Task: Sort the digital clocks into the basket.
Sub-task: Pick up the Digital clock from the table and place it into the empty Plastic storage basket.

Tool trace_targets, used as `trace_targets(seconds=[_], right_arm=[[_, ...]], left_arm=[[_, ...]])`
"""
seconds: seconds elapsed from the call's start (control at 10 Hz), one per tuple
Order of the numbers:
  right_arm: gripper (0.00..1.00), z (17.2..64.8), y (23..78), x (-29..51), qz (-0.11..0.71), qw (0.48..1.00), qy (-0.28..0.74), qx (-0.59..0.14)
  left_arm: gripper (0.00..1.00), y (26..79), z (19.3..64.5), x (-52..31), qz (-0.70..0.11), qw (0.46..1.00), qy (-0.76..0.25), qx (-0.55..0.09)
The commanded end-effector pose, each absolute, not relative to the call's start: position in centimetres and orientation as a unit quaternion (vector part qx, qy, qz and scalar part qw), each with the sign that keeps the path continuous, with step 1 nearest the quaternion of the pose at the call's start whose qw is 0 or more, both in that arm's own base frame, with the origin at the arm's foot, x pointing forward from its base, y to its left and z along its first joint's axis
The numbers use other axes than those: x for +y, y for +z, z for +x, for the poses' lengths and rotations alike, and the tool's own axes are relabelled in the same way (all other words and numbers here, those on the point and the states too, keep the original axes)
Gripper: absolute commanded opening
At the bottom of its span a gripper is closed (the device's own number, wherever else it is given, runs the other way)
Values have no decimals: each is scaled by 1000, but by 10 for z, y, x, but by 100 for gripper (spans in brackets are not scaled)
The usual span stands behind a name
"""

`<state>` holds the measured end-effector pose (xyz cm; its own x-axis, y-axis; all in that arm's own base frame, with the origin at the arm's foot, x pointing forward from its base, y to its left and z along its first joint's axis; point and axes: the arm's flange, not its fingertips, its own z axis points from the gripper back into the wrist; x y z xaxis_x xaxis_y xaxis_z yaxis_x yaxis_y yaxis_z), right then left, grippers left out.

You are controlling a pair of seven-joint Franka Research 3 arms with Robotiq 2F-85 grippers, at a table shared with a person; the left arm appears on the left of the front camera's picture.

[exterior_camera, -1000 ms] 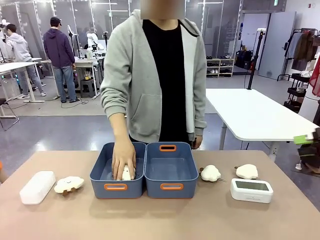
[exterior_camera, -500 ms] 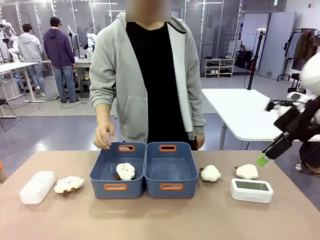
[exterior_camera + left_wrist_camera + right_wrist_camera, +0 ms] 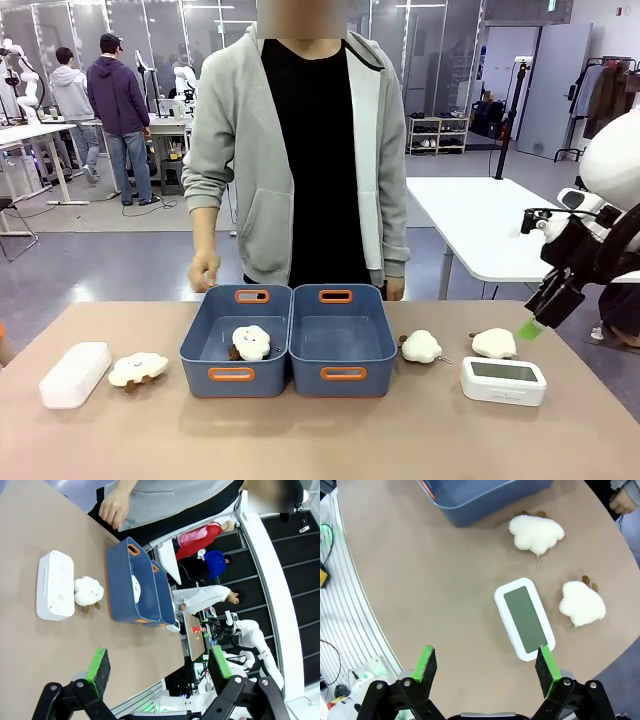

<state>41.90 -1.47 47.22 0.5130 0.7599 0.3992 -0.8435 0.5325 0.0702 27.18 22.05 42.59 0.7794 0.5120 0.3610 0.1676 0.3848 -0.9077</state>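
Two blue baskets stand side by side at mid-table. The left basket (image 3: pixel 213 352) holds a cream cloud plush (image 3: pixel 251 342); the right basket (image 3: pixel 343 345) shows a bare floor. One white digital clock (image 3: pixel 503 380) lies screen up at the right. In the right wrist view this clock (image 3: pixel 524 617) lies just beyond my right gripper (image 3: pixel 486 665), which is open above the table. My right gripper (image 3: pixel 533 322) hangs over the table's right part. The other clock (image 3: pixel 75 374) lies at the far left. It also lies far ahead of my open left gripper (image 3: pixel 159 664) as a white block (image 3: pixel 55 585).
Cloud plushes lie beside the left clock (image 3: pixel 138 369) and near the right clock (image 3: pixel 421 346), (image 3: pixel 494 343). A person stands behind the baskets, one hand (image 3: pixel 204 272) hanging just past the left basket's far rim. A white table (image 3: pixel 500 225) stands behind at the right.
The person's hand left a plush in the left basket and drew back to the far edge. My right arm swung in from the right and came down toward the right clock.
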Motion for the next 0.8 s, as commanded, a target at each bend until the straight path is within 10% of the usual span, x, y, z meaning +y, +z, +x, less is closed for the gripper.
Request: trace_targets(seconds=[0.0, 0.7], right_arm=[[100, 437, 457, -2, 108, 832, 528, -129], [100, 487, 373, 1, 35, 755, 643, -124]], left_arm=[[100, 427, 271, 222, -546, 768, 100, -320], [100, 427, 271, 222, -546, 768, 100, -320]])
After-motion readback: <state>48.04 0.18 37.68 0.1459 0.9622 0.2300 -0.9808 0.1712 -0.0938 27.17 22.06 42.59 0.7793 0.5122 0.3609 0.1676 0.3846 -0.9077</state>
